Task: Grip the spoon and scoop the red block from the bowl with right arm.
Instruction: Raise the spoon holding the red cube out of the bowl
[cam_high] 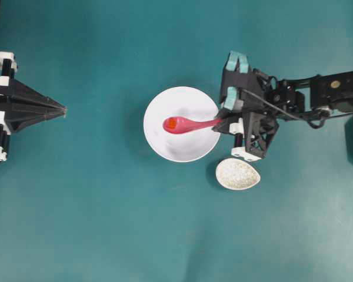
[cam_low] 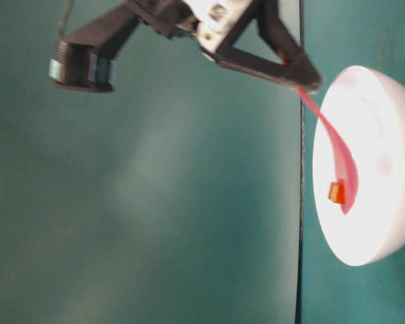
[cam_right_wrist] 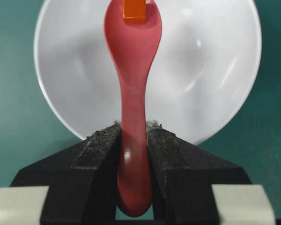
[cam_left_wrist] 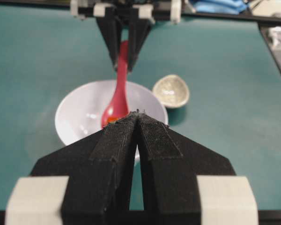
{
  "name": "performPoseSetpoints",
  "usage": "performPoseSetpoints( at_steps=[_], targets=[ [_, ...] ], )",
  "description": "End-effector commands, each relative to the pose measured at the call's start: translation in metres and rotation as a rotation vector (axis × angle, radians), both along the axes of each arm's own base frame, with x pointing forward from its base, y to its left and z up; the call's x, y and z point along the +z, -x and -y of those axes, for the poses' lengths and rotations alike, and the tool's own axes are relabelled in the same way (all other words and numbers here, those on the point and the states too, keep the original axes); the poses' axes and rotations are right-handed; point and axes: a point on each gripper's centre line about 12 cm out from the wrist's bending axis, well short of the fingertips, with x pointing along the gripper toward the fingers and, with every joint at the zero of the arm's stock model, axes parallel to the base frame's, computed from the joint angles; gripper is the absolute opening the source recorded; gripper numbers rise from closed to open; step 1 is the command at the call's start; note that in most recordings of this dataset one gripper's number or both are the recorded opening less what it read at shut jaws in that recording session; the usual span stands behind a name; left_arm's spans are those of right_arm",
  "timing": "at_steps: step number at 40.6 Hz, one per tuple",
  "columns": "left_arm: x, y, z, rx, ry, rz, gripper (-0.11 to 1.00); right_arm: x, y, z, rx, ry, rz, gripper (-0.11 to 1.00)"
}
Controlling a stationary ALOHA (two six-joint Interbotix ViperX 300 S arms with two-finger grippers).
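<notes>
spoon (cam_right_wrist: 133, 93) handle between right gripper (cam_right_wrist: 134, 136) fingers, red block (cam_right_wrist: 134, 9) in scoop

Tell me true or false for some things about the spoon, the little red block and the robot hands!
1. The right hand is holding the spoon by its handle. True.
2. The red block sits in the spoon's scoop. True.
3. The spoon's scoop is over the speckled dish. False: it is over the white bowl.
4. The left hand is touching the bowl. False: it is shut and well away to the left.
5. The speckled dish lies beside the bowl. True.
</notes>
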Motion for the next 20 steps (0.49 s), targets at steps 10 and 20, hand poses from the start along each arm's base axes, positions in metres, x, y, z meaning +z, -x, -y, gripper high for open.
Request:
performPoseSetpoints(
  at_steps=[10,20],
  targets=[
    [0.005,-0.002,0.000,0.001,-0.001,0.017,0.00,0.070,0.015,0.001,0.007,0.014,0.126,0.22],
    [0.006,-0.002,0.000,0.001,-0.001,0.021,0.00,0.106,0.034,0.004,0.015,0.034,0.128,0.22]
  ],
)
